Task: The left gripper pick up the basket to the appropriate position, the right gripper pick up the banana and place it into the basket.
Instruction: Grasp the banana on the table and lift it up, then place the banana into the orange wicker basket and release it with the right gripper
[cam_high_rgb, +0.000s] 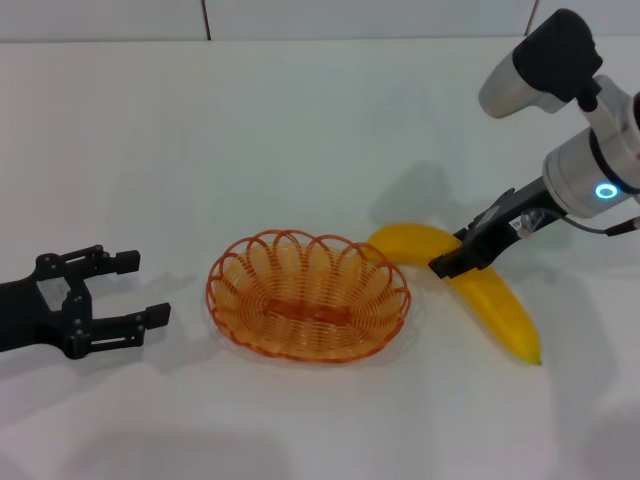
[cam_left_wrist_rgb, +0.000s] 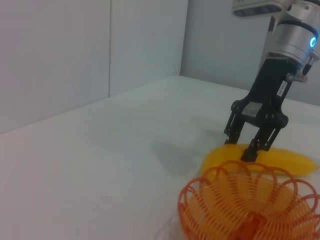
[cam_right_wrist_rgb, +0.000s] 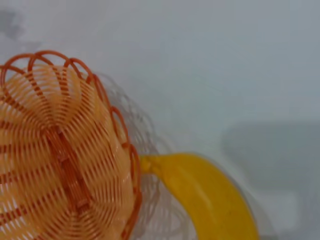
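On the plain white tabletop (cam_high_rgb: 300, 130) the orange wire-loop oval basket (cam_high_rgb: 308, 295) sits mid-table w/ the curved yellow banana (cam_high_rgb: 490, 295) just beside it, black right gripper (cam_high_rgb: 452, 264) straddling it, jaws spread, presumably to grab, while black left gripper (cam_high_rgb: 140, 290) waits open nearby.
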